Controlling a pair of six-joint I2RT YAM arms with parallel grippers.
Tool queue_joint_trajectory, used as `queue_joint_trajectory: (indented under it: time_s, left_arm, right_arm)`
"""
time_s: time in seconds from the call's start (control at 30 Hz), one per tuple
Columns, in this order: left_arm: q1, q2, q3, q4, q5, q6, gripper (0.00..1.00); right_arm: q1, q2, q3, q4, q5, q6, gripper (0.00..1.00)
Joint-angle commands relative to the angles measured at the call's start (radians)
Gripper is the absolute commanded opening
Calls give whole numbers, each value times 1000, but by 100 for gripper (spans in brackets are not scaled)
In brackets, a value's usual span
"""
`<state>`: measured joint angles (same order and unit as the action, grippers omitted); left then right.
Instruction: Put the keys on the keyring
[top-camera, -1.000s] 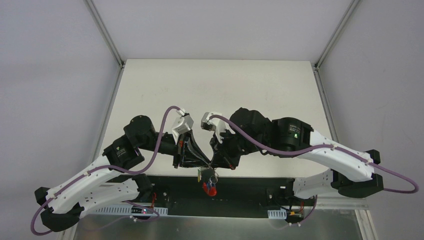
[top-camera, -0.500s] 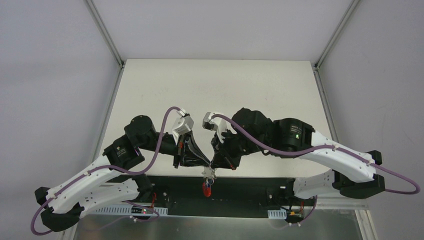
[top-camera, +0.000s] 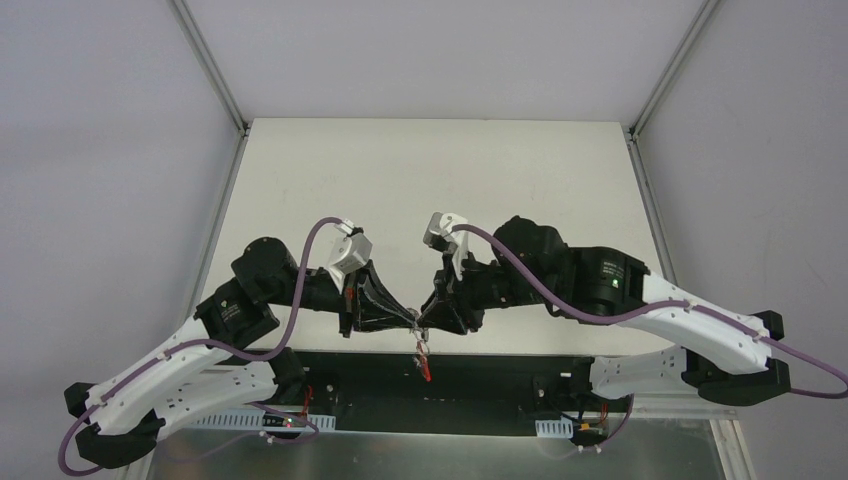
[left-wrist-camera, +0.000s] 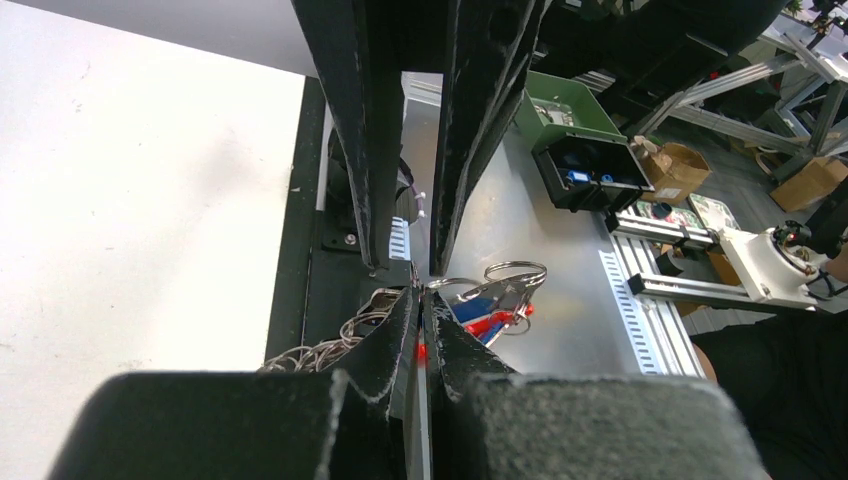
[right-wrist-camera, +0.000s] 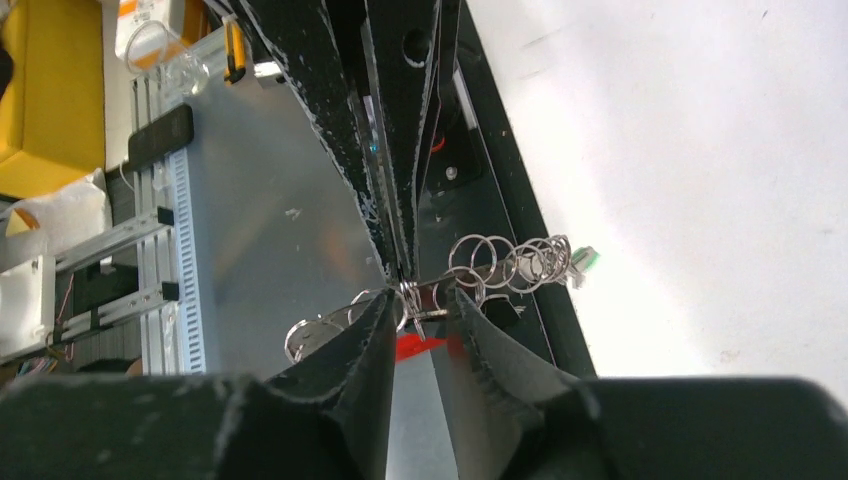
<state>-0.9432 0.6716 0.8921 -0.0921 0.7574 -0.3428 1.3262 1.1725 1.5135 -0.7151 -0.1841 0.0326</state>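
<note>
My two grippers meet tip to tip over the table's near edge. The left gripper (top-camera: 412, 318) (left-wrist-camera: 424, 300) is shut on the thin silvery keyring (left-wrist-camera: 425, 345), seen edge-on between its pads with red showing there. The right gripper (top-camera: 426, 320) (right-wrist-camera: 422, 300) has its fingers a little apart, opening by a small silvery key piece (right-wrist-camera: 432, 312) and ring seen at the gap. A bunch of keys with red and blue heads (left-wrist-camera: 490, 322) (top-camera: 426, 366) hangs below the tips. A chain of small rings (right-wrist-camera: 510, 262) ends at a green key head (right-wrist-camera: 584, 258).
The white table (top-camera: 430, 190) lies beyond the grippers. The black base rail (top-camera: 520, 385) and a metal frame plate (left-wrist-camera: 520, 230) lie under the hanging keys. A green bin (left-wrist-camera: 565, 108) stands off the table.
Both wrists have drawn slightly apart, left one leftward, right one rightward, tips still together. The hanging bunch has turned and now looks thinner, with less red showing.
</note>
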Motion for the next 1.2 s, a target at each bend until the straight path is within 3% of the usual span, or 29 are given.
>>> queue_joint_trajectory:
  time_s: [0.0, 0.1, 0.63, 0.77, 1.03, 1.17]
  left_arm:
    - [-10, -15, -6, 85, -3, 20, 0]
    - [-9, -21, -18, 136, 2, 11, 0]
    - [-11, -71, -39, 254, 22, -7, 0]
    - [-11, -76, -41, 271, 22, -15, 0]
    - [-11, -82, -46, 284, 16, -22, 0]
    - [-12, -84, -48, 283, 13, -24, 0]
  right_arm:
    - [-7, -79, -44, 159, 33, -26, 29]
    - [-7, -116, -82, 206, 51, -47, 35]
    - [-6, -150, -163, 264, -26, -83, 37]
    - [-5, -162, -180, 280, -48, -83, 36]
    - [0, -164, -184, 291, -82, -84, 26]
    - [9, -154, -176, 283, -85, -91, 29]
